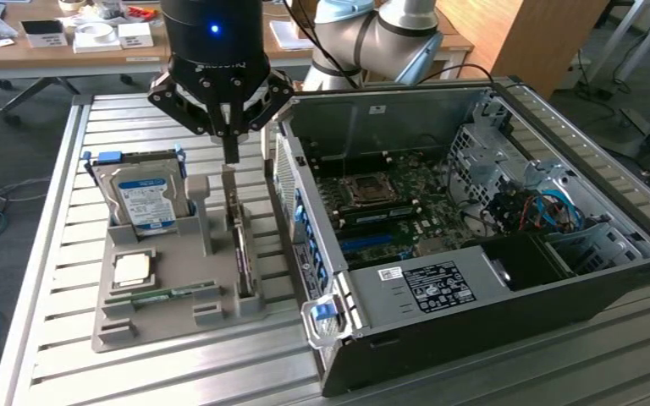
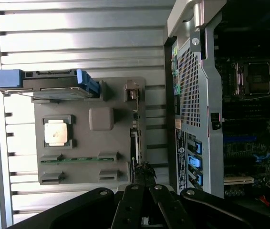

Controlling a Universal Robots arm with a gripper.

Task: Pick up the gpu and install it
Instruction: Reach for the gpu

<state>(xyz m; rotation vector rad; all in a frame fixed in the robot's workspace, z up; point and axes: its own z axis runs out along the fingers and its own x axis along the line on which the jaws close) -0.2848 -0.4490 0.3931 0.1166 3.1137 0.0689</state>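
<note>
gpu (image 1: 241, 249) stands on its long edge in a narrow slot of the grey holder (image 1: 122, 326), on the side of the holder nearest the open computer case (image 1: 472, 338). From the wrist view the gpu (image 2: 135, 143) shows edge-on as 1 thin dark strip with a pale metal bracket at one end. The gripper (image 1: 231, 156) hangs straight above that slot, its 2 fingers pressed together with nothing visible between them; whether the tips touch the card's upper edge I cannot tell. In the wrist view the gripper (image 2: 144, 186) points along the same strip.

On the same holder sit a hard drive (image 1: 145, 203) with a blue-and-white label, a square processor chip (image 1: 133, 269) and a slim memory stick (image 1: 173, 293), all apart from the card. The case lies on its side with the motherboard (image 1: 393, 211) exposed.

My judgement is that the card is light and stiff but fragile: bare board, small parts and a fan face that should not be squeezed. The best hold looks to be across the thin upper edge, pinching the 2 flat faces near the middle so it lifts straight out without tilting in the slot
</note>
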